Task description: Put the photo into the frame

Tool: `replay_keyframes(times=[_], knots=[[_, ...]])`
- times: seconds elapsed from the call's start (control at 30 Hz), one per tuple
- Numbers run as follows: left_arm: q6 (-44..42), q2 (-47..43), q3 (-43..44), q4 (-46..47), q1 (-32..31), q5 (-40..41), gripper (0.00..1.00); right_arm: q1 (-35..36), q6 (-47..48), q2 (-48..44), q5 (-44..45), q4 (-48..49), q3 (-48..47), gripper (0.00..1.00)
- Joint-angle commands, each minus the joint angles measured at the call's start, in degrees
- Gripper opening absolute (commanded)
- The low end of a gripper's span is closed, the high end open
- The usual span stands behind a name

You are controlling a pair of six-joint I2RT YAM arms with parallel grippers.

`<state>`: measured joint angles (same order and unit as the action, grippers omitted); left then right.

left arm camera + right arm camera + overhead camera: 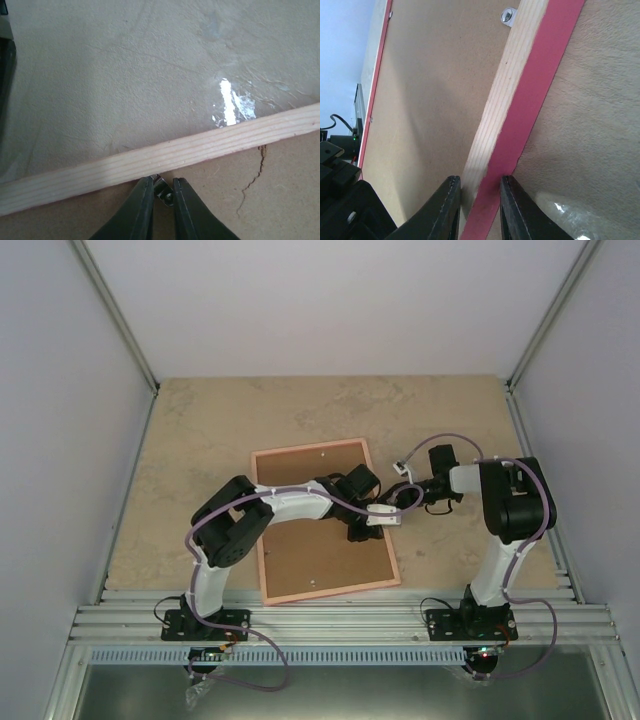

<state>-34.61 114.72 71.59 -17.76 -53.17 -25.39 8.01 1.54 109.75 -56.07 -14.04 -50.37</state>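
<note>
The pink frame (393, 562) lies face down on the table with the brown backing board (310, 550) set in it. The photo is hidden. My left gripper (357, 532) is over the frame's right side. In the left wrist view, this gripper (163, 186) is part open around a small metal retaining tab (166, 194) beside the bare wooden rail (200, 147). My right gripper (385, 518) reaches in from the right. In the right wrist view, this gripper (480, 184) is shut across the frame's right rail (520, 100), one finger on each side.
A second metal tab (508, 15) sits farther along the rail. The backing board has a thin crack (252, 180). The beige tabletop (200, 430) is enclosed by white walls, with an aluminium rail at the near edge. The left arm's dark body (340, 200) lies near my right gripper.
</note>
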Motion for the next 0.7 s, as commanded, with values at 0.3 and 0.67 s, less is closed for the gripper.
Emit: replay_keyframes(times=[0.3, 0.67], knots=[[-6.8, 4.5, 0.3, -5.5, 0.6, 2.9, 0.16, 0.5, 0.1, 2.5, 7.1, -0.5, 0.7, 0.22], [-1.6, -7.0, 3.2, -10.6, 8.5, -0.4, 0.46, 0.5, 1.3, -4.0, 10.0, -1.0, -1.1, 0.38]])
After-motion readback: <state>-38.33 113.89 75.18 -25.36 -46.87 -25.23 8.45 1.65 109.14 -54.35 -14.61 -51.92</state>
